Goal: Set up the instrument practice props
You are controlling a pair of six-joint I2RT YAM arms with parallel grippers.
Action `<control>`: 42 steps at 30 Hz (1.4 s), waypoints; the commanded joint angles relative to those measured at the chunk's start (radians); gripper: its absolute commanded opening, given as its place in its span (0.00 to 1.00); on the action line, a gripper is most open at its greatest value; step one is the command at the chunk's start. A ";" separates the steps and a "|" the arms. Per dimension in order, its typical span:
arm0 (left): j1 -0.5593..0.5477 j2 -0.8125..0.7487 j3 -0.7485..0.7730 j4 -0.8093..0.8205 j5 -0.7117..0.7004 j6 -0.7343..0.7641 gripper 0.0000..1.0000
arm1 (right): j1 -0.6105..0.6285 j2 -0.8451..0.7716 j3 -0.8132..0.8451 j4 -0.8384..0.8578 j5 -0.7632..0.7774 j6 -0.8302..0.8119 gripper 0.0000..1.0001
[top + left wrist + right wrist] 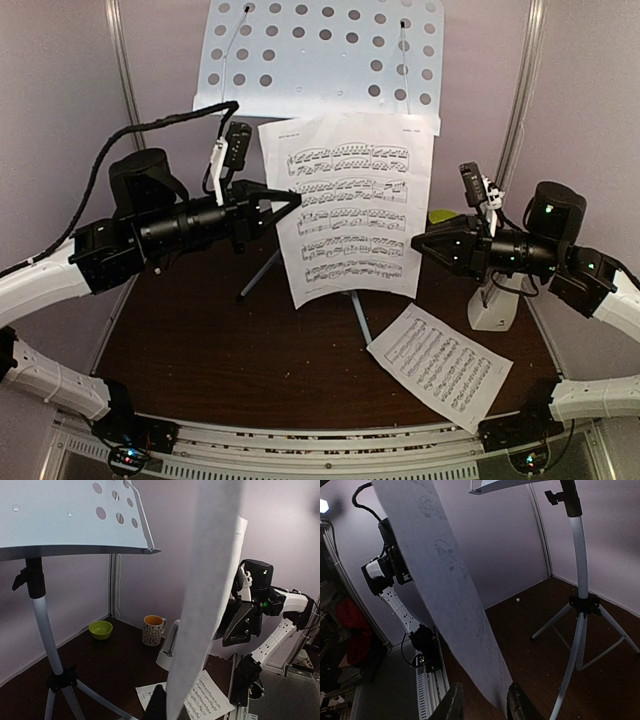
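One sheet-music page hangs upright in the air below the music stand's white perforated desk. My left gripper is shut on the page's left edge; in the left wrist view the page rises edge-on from that gripper. My right gripper is at the page's right edge. In the right wrist view its jaws stand open around the page's lower corner, with a gap on one side. A second page lies flat on the table. The white metronome stands behind my right arm.
The stand's silver pole and tripod legs spread over the middle of the dark table. A yellow-green bowl and a mug with orange inside sit at the back right, near the metronome. Purple walls enclose the table.
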 commanded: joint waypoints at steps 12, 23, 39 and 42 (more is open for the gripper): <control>0.003 0.018 0.077 -0.018 0.174 0.060 0.00 | 0.020 0.051 0.066 0.056 0.045 0.023 0.39; 0.002 0.021 0.179 -0.157 -0.031 0.074 0.13 | 0.067 0.033 0.176 0.007 0.146 0.073 0.00; 0.003 -0.115 0.389 -0.413 -0.528 0.287 0.40 | 0.057 0.294 0.781 -0.116 0.319 0.235 0.00; 0.005 -0.073 0.504 -0.457 -0.554 0.304 0.43 | 0.033 0.417 0.958 -0.139 0.297 0.305 0.00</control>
